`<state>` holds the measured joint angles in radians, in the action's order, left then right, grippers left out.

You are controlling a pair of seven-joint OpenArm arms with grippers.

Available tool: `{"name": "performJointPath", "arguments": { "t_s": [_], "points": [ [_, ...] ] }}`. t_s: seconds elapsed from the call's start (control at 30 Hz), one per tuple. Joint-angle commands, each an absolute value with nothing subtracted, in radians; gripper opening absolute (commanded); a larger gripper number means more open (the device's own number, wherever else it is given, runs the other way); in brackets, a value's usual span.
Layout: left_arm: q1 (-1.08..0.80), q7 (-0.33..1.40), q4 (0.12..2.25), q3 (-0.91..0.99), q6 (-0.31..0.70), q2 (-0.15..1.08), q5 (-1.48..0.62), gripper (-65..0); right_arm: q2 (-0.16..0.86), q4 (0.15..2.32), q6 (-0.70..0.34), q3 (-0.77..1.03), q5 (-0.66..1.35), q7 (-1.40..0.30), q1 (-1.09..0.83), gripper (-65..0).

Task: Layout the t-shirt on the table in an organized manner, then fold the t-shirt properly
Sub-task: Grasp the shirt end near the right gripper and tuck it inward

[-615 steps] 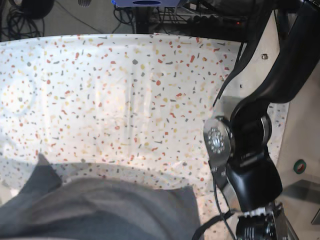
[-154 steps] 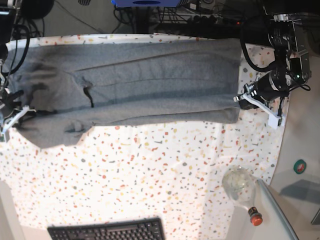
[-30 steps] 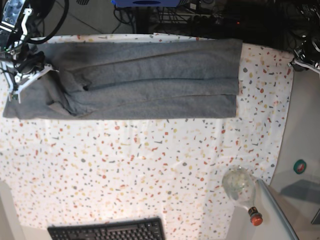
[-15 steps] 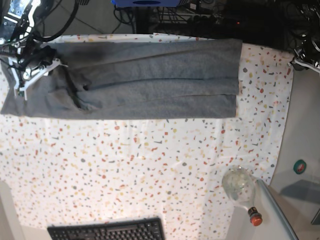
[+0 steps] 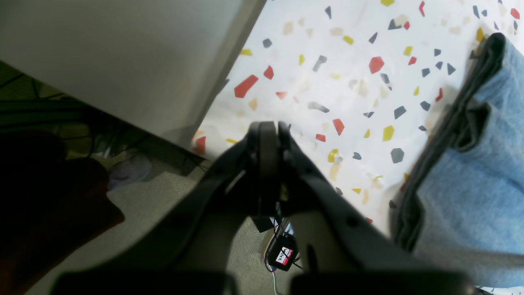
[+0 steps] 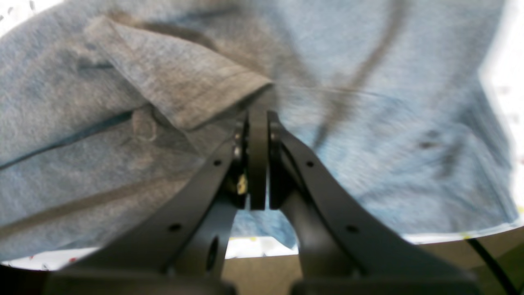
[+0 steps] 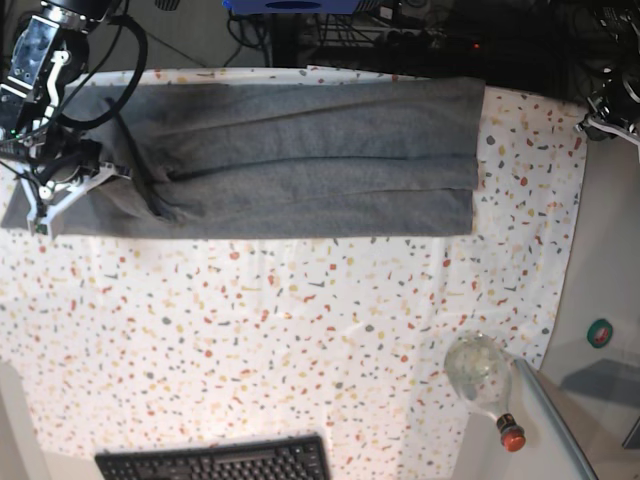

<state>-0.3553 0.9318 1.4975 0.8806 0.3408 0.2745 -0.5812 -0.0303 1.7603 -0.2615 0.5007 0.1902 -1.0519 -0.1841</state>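
Observation:
The grey t-shirt (image 7: 300, 155) lies folded lengthwise into a long band across the far side of the speckled table (image 7: 300, 330). My right gripper (image 7: 105, 172) is at the shirt's left end. In the right wrist view, the right gripper (image 6: 258, 112) has its jaws closed at a folded sleeve hem of the shirt (image 6: 184, 90). My left gripper (image 7: 608, 124) is at the table's right edge, off the cloth. In the left wrist view, the left gripper (image 5: 268, 129) is shut and empty over the table (image 5: 348, 73); the shirt's folded edge (image 5: 470, 164) lies to its right.
A clear bottle with a red cap (image 7: 482, 375) lies at the front right. A black keyboard (image 7: 215, 462) sits at the front edge. A small green round thing (image 7: 600, 332) is on the grey surface beyond the table's right edge. A grey panel (image 5: 123, 49) borders the table.
My right gripper has moved toward the far side with the shirt's left end, and that end now lies flatter and narrower. The left arm has moved too.

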Motion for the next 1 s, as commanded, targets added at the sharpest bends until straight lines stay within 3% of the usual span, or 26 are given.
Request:
{"name": "performJointPath", "arguments": {
  "t_s": [0.0, 0.27, 0.8, 0.97],
  "points": [
    [-0.358, 0.917, 1.512, 0.888, 0.341, 0.295, -0.593, -65.0, -0.033, 1.790, -0.262, 0.483, 0.191, -1.061, -0.183, -65.0],
    [-0.358, 0.917, 1.511, 0.888, 0.341, 0.295, -0.593, -65.0, -0.088, 1.810, -0.257, 0.292, 0.191, -1.069, -0.236, -65.0],
    [-0.351, 0.917, 1.465, 0.889, 0.341, 0.295, -0.593, -65.0, 0.039, 1.606, -0.255, 0.372, 0.188, -1.023, -0.031, -65.0],
    [-0.346, 0.917, 1.451, 0.888, 0.341, 0.295, -0.593, -65.0, 0.045, 1.432, -0.255, 0.372, 0.188, -0.987, 0.025, -65.0]
  ]
}}
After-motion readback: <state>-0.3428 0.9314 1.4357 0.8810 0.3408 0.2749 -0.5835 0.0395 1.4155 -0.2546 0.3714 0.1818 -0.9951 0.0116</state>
